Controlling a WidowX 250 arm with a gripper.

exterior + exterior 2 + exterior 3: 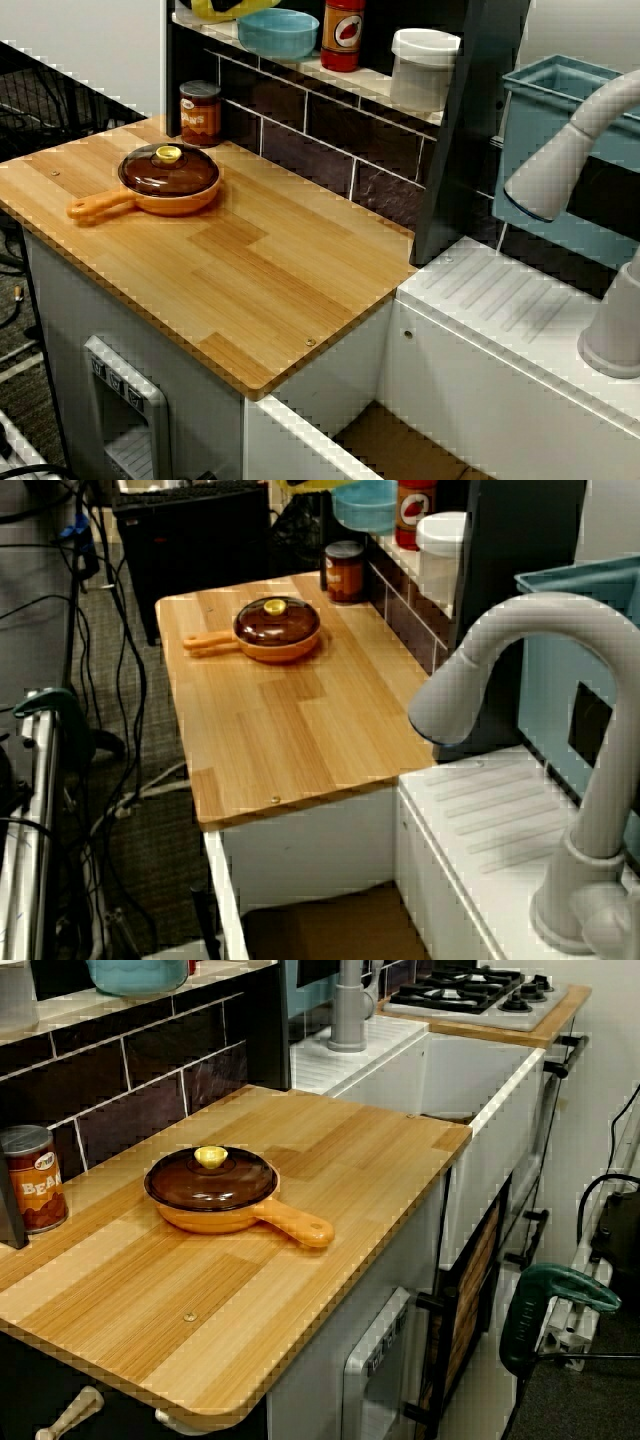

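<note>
One can (200, 113) near lidded pan (185, 203).

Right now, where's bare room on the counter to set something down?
The wooden counter is bare from the pan to its edge by the sink; that is the biggest patch. A narrow strip runs along the tiled wall past the can. Pan and can crowd the end away from the sink, and the shelf above is crowded.

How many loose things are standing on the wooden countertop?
2. An orange pan with a brown lid sits near one end of the countertop. A bean can stands just behind it by the tiled wall. None seem hidden.
</note>
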